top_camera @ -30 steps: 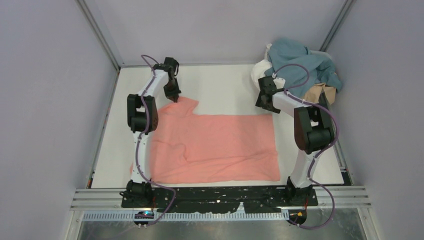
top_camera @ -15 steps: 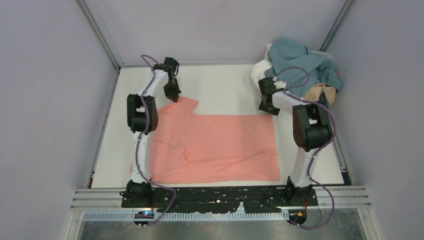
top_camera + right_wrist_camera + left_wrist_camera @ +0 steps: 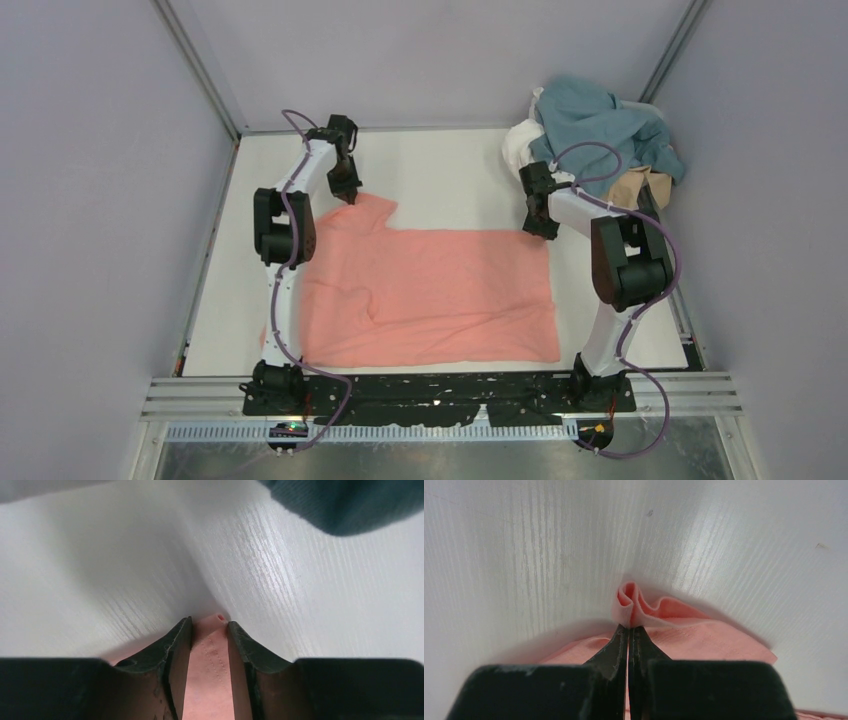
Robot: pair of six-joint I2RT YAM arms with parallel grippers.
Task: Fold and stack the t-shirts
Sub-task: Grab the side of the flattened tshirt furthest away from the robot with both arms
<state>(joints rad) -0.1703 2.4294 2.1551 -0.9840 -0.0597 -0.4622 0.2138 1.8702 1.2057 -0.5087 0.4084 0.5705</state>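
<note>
The salmon-pink t-shirt (image 3: 430, 285) lies spread flat on the white table. My left gripper (image 3: 347, 195) is at its far left corner, shut on a bunched fold of the pink cloth (image 3: 634, 605); its tips (image 3: 629, 626) are pressed together. My right gripper (image 3: 540, 230) is at the shirt's far right corner. In the right wrist view its jaws (image 3: 209, 622) stand apart on either side of the stitched pink hem (image 3: 207, 680), low on the table. The teal-blue (image 3: 600, 125), white (image 3: 520, 140) and tan (image 3: 640, 185) shirts lie heaped at the far right.
The heap of shirts sits just behind my right gripper, and teal cloth (image 3: 350, 500) shows at the top right of the right wrist view. Grey walls and metal posts enclose the table (image 3: 450, 170) on three sides. A black rail (image 3: 440, 395) runs along the near edge.
My right gripper has moved toward the near edge, down onto the pink shirt's far right corner. My left gripper has stayed put, shut on the far left corner.
</note>
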